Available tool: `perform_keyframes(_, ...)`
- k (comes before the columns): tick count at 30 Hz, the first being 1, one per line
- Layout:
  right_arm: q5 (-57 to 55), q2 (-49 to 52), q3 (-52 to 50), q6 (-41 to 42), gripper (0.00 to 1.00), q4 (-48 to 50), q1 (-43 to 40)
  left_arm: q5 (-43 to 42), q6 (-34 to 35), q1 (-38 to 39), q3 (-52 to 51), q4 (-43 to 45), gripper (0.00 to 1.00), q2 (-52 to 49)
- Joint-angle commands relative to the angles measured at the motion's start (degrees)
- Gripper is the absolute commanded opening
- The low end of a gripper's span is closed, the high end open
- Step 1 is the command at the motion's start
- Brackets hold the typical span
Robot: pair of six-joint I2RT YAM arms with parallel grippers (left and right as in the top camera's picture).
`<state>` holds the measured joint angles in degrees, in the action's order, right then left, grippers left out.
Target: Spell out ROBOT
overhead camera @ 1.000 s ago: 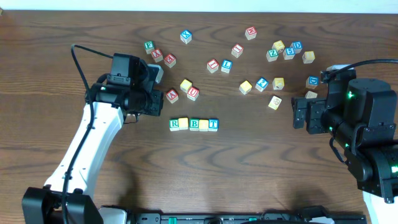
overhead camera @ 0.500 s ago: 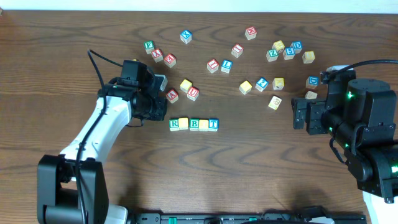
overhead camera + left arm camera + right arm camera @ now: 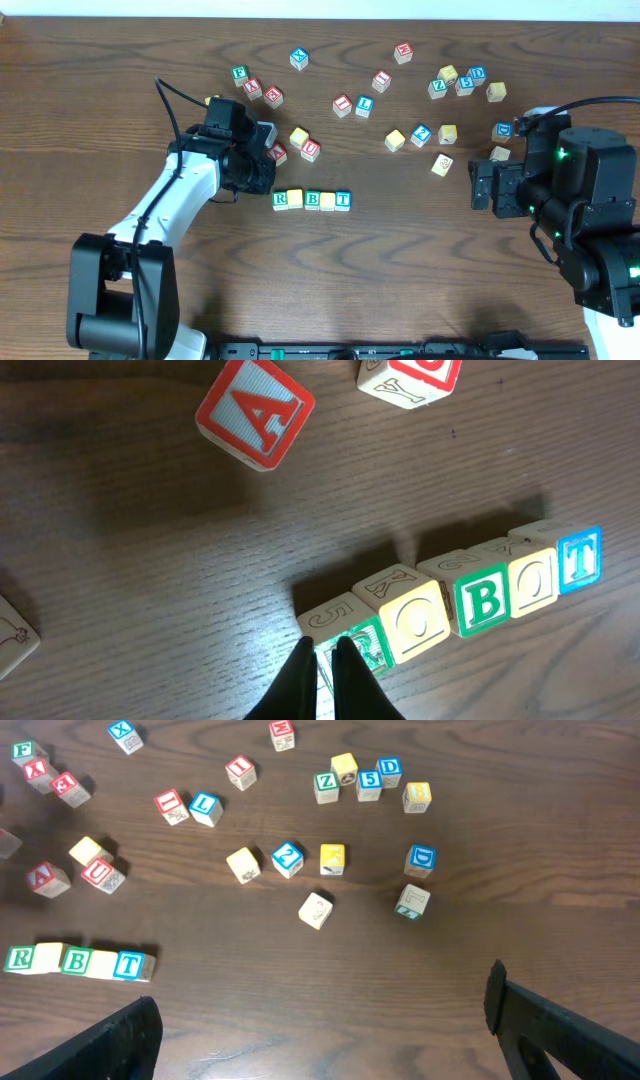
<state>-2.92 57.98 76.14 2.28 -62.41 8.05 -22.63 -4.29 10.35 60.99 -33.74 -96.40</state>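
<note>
Five cubes stand in a row reading R (image 3: 280, 200), yellow O (image 3: 295, 199), B (image 3: 313, 200), yellow O (image 3: 328, 201), T (image 3: 343, 200). The left wrist view shows the same row slanting up to the right, from R (image 3: 362, 643) through B (image 3: 484, 602) to T (image 3: 580, 557). My left gripper (image 3: 322, 647) is shut and holds nothing, its tips at the left edge of the R cube. My right gripper (image 3: 320, 1020) hangs open over bare wood at the right, far from the row (image 3: 76, 961).
A red A cube (image 3: 277, 153), a red U cube (image 3: 311, 150) and a yellow cube (image 3: 299, 136) lie just behind the row. Several more letter cubes are scattered across the back, with a cluster (image 3: 460, 80) at the back right and a few beyond my right gripper (image 3: 480, 183).
My left arm has swung right and forward, bringing its shut tips down to the R end of the row. The row and the right arm have not moved.
</note>
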Motion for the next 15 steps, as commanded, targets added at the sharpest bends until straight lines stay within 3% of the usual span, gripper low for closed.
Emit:
perform_keyframes(1, 0.3, -0.2, 0.9, -0.7, 0.99, -0.3, -0.3, -0.7, -0.2, 0.1, -0.8, 0.4, 0.07, -2.7)
perform_keyframes(15, 0.3, -0.2, 0.9, -0.7, 0.99, -0.4, -0.3, -0.7, -0.1, 0.1, -1.0, 0.8, 0.07, -5.6)
